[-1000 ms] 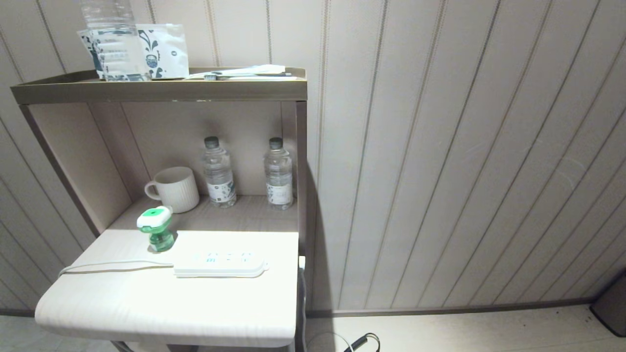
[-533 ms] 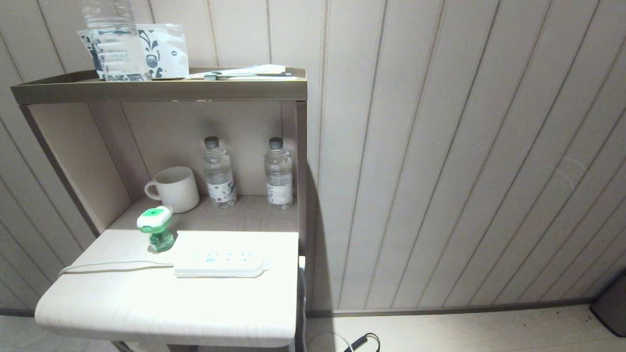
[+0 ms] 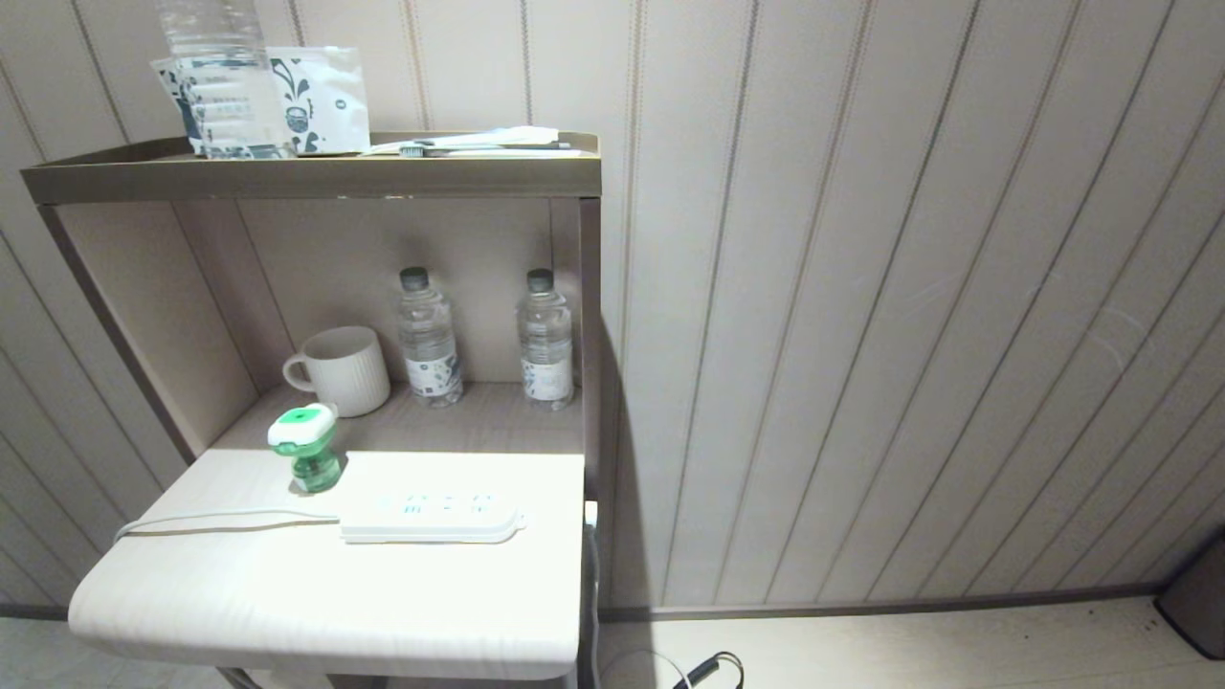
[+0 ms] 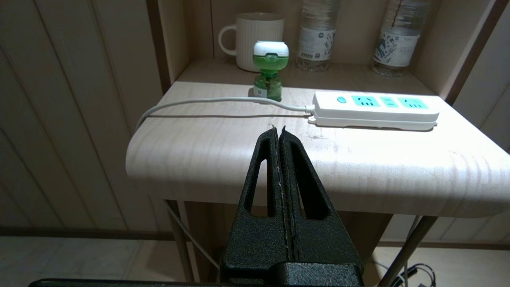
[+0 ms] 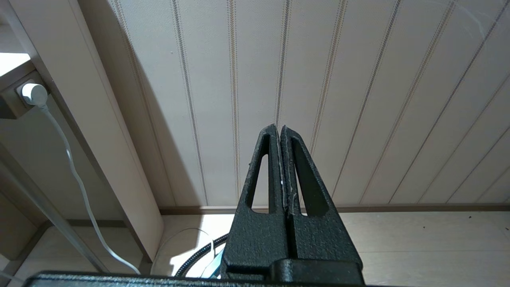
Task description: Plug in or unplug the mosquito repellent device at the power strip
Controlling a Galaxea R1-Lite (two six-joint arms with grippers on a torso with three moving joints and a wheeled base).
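Nearest to the robot, the left gripper (image 4: 277, 129) hangs low in front of the tabletop (image 3: 316, 612), its two black fingers clenched together on nothing. The right gripper (image 5: 279, 128) is off to the side, also clenched and empty, facing a panelled wall (image 5: 358, 99) and the floor; neither arm appears in the head view.

On the pale wooden tabletop lies the power strip (image 3: 431, 515), flat, with its thin white cord (image 3: 230, 519) trailing off toward the robot's left edge. Its sockets show nothing plugged in. Just beyond the cord end of the strip stands the mosquito repellent device (image 3: 306, 448), upright on the tabletop, near the strip but not joined to it.

Further back, inside the shelf recess, sit a white ribbed mug (image 3: 342, 370) and two clear water bottles (image 3: 428, 337), all upright.

Judging from this, the task has not begun: the device is unplugged, so plugging in seems to be the step ahead. The next move would call for the left gripper to open, rise over the tabletop edge and close on the device's white cap.

The device's plug prongs are not visible from any view, so which way they face cannot be told. The socket shapes are washed out by glare in the head view.
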